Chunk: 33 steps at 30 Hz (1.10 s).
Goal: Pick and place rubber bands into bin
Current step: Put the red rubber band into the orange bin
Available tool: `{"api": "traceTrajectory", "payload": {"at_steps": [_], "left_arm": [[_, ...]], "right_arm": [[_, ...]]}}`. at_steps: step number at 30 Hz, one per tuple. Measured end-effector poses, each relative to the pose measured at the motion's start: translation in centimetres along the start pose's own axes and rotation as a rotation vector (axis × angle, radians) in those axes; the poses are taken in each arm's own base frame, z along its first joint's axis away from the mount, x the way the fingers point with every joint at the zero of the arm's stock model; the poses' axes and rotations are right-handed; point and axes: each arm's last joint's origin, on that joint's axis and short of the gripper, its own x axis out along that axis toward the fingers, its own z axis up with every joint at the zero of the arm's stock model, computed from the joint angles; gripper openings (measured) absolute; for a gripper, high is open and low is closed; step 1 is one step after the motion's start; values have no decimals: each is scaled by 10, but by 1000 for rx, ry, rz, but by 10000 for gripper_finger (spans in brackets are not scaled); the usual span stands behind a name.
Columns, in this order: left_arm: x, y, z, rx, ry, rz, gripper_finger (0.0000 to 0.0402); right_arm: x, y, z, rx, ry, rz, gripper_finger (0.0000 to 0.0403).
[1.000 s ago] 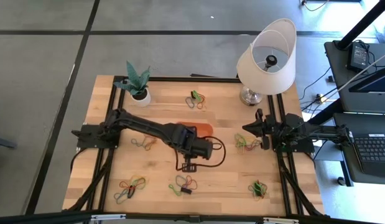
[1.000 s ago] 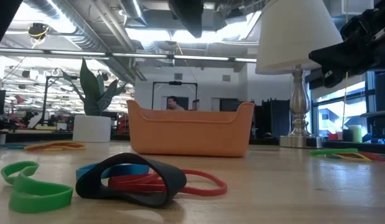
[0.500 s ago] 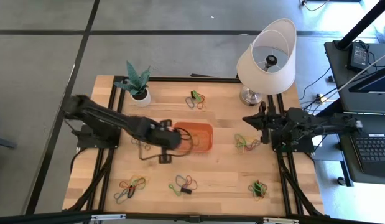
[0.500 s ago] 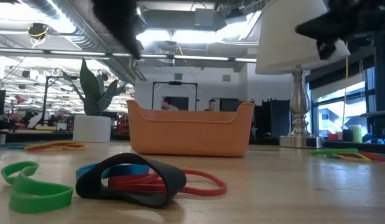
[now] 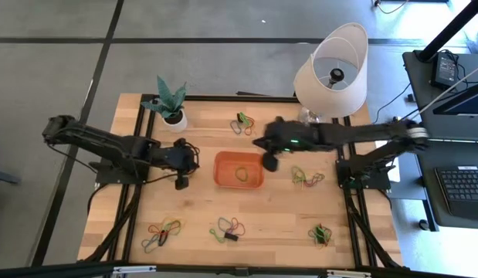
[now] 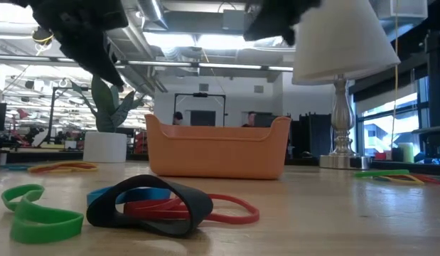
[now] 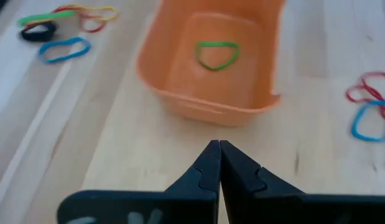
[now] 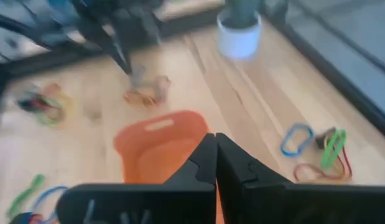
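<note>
so the shallow orange plastic bin sits mid-frame holding one green rubber band, reachable from either side, with the left gripper just left of it and the right gripper over its upper-right corner, both pinched shut and empty.

Table: pale wood, matt grain. Bin: smooth orange plastic, slight sheen. Lamp base: polished metal. Fingers: matt black.
</note>
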Motion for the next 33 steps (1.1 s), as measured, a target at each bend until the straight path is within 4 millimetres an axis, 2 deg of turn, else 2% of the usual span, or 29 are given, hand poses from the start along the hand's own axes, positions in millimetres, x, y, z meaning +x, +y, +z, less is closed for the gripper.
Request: {"api": "traceTrajectory", "payload": {"at_steps": [7,12,15,18,23,33], "left_arm": [[-3,3,-9,31,-9,6,2],[-3,2,-9,29,-11,1,3],[-3,2,-9,-7,-8,-6,3],[-3,1,-10,-23,8,-44,3],[-3,-1,-11,-45,41,-126,2],[-4,-5,-12,-11,36,-113,2]], "right_arm": [[69,3,45,135,128,-94,0],[121,-10,68,211,131,-146,0],[148,-23,74,252,128,-175,5],[167,-44,75,341,180,-237,12],[190,-78,60,422,383,-312,41],[233,-106,23,489,564,-331,129]]}}
